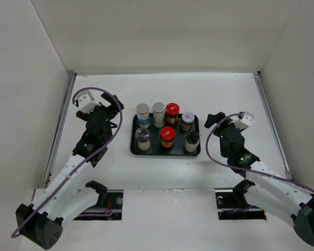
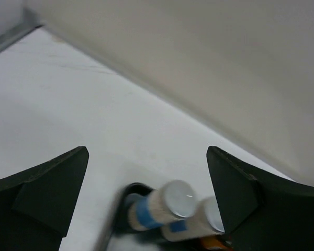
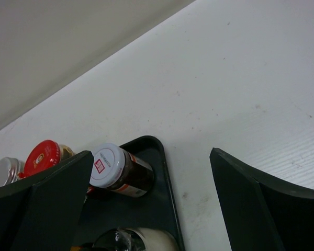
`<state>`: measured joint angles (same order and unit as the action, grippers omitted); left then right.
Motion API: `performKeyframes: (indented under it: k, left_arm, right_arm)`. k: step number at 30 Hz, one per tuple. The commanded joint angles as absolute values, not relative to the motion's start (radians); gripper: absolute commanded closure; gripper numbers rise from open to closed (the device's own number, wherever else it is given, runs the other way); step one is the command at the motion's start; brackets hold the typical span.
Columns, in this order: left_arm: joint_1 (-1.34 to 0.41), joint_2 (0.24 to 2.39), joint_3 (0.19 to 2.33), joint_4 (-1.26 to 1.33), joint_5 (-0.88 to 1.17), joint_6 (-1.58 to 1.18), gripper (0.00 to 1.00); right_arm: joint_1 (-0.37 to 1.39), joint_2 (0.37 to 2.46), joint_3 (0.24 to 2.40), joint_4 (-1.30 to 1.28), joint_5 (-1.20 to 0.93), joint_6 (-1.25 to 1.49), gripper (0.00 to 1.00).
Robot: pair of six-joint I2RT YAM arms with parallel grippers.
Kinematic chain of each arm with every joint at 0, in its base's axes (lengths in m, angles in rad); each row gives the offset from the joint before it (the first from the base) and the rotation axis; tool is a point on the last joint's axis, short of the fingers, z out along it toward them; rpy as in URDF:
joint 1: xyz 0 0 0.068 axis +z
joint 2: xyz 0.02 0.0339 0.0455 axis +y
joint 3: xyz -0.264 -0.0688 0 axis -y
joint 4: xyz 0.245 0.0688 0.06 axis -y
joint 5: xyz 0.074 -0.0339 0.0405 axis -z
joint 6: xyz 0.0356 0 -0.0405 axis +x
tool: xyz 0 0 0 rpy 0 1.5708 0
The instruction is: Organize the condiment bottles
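Observation:
Seven condiment bottles stand on the flat black tray [image 1: 156,152]. The back row holds two silver-capped cylinders [image 1: 142,113] [image 1: 158,111], a red-lidded jar [image 1: 171,111] and a silvery-lidded jar [image 1: 188,121]. The front row holds a clear shaker [image 1: 143,139], a second red-lidded jar [image 1: 167,136] and a black-capped bottle [image 1: 192,140]. My left gripper [image 1: 111,107] is open and empty, left of the tray. In its wrist view it [image 2: 147,172] looks at the two cylinders [image 2: 165,206]. My right gripper [image 1: 215,118] is open and empty, right of the tray. In its wrist view it [image 3: 152,162] looks at the silvery-lidded jar [image 3: 118,170].
White walls enclose the table on the left, back and right. The tray's far right corner [image 3: 165,157] shows in the right wrist view, with bare white table beyond it. The tray's left corner [image 2: 126,191] shows in the left wrist view.

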<state>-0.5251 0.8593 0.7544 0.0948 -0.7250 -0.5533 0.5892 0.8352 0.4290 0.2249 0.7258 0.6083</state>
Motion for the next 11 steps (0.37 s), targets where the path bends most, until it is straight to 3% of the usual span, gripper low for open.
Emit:
performKeyframes:
  k: [1, 11]
  left_arm:
    - [-0.414, 0.861, 0.716, -0.195, -0.657, -0.681, 0.00]
    - [-0.386, 0.923, 0.692, -0.216, -0.561, -0.698, 0.00]
  right_arm:
    - [0.597, 0.838, 0.451, 0.308, 0.762, 0.589, 0.00]
    - [0.607, 0.844, 0.468, 0.295, 0.758, 0.583, 0.00]
